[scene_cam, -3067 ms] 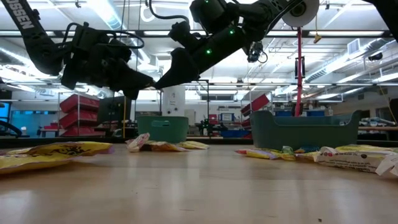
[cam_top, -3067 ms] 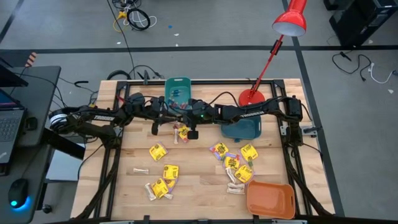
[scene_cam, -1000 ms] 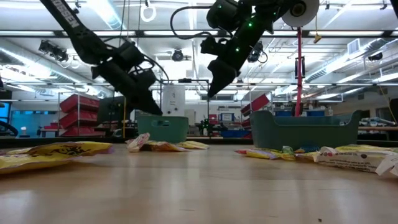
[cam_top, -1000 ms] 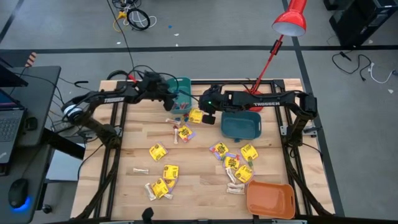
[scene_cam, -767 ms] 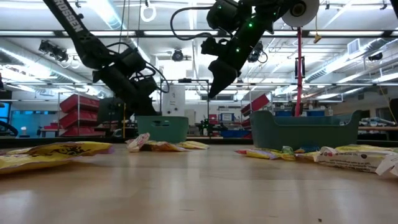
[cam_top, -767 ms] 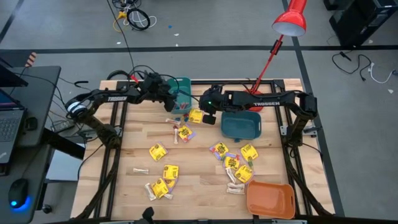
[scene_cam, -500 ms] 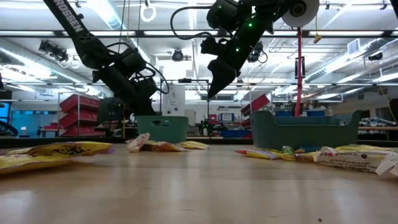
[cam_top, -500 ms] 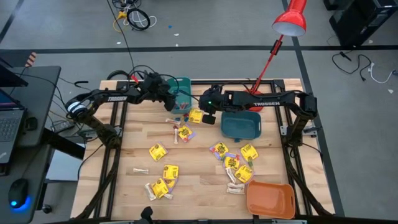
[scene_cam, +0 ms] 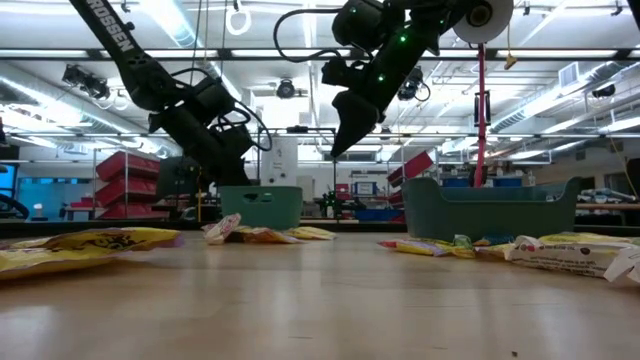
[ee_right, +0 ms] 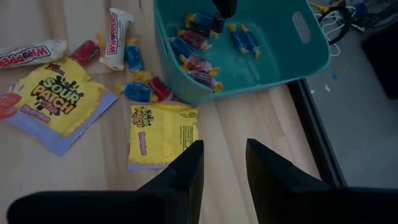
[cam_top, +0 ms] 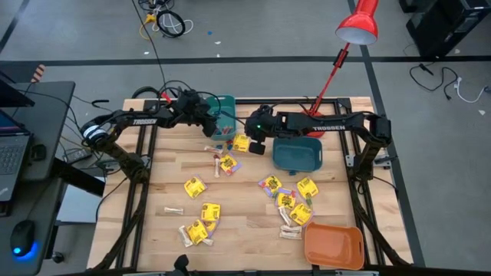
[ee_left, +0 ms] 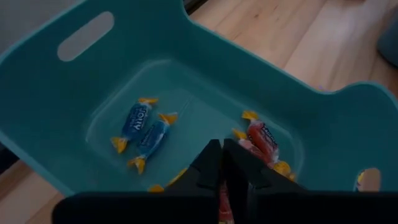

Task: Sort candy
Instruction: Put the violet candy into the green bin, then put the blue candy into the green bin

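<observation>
Since a second ago, little has moved: left gripper (ee_left: 222,163) stays over the teal bin (cam_top: 223,104), fingers nearly together, empty; right gripper (ee_right: 221,163) beside it, parted, empty.

The left gripper (ee_left: 222,163) hid part of a red candy (ee_left: 224,208) beneath its fingertips, so whether it pinched the piece could not be told. The teal bin (ee_left: 323,134) ran off the frame. Print on the yellow packets (cam_top: 195,186) was too small to read from above.
</observation>
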{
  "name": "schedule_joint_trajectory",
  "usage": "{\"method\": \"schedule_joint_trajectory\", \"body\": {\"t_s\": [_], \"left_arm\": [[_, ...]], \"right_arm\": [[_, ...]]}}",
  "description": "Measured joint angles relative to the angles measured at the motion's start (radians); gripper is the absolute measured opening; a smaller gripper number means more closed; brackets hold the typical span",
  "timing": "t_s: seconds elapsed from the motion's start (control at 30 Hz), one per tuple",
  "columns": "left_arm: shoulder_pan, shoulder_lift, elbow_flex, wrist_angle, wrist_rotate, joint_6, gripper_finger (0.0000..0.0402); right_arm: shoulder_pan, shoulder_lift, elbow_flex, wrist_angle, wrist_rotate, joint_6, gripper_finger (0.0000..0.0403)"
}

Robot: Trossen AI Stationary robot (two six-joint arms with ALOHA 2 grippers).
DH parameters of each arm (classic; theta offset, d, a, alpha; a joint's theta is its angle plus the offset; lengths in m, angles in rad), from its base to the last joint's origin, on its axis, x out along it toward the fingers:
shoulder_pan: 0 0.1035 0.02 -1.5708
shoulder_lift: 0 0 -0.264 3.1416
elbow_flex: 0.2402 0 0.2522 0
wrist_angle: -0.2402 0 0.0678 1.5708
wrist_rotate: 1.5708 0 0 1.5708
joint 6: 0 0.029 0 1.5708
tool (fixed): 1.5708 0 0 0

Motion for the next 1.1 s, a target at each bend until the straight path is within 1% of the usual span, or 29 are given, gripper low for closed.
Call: {"method": "schedule_joint_trajectory", "body": {"t_s": [0.2,0.37,0.53,0.77,0.97,1.03,1.1], "left_arm": [[0.000,0.000,0.000,0.005,0.000,0.000,0.0064],[0.000,0.000,0.000,0.005,0.000,0.000,0.0079],[0.000,0.000,0.000,0.013,0.004,-0.003,0.0081],[0.000,0.000,0.000,0.070,0.091,-0.032,0.0081],[0.000,-0.009,0.000,0.072,0.095,-0.050,0.0081],[0.000,-0.025,0.000,0.080,0.103,-0.055,0.0081],[0.000,-0.051,0.000,0.083,0.122,-0.056,0.0081]], "right_arm": [[0.000,0.000,0.000,0.002,0.000,0.000,0.0105],[0.000,0.000,0.000,0.007,0.000,0.000,0.0105],[0.000,0.000,0.000,0.007,0.000,0.000,0.0105],[0.000,0.001,0.000,0.009,0.000,0.000,0.0105],[0.001,0.000,0.000,0.018,-0.004,-0.002,0.0105],[0.001,0.001,0.000,0.035,-0.037,-0.007,0.0105],[0.001,0.001,0.000,0.066,-0.095,-0.009,0.0105]]}}
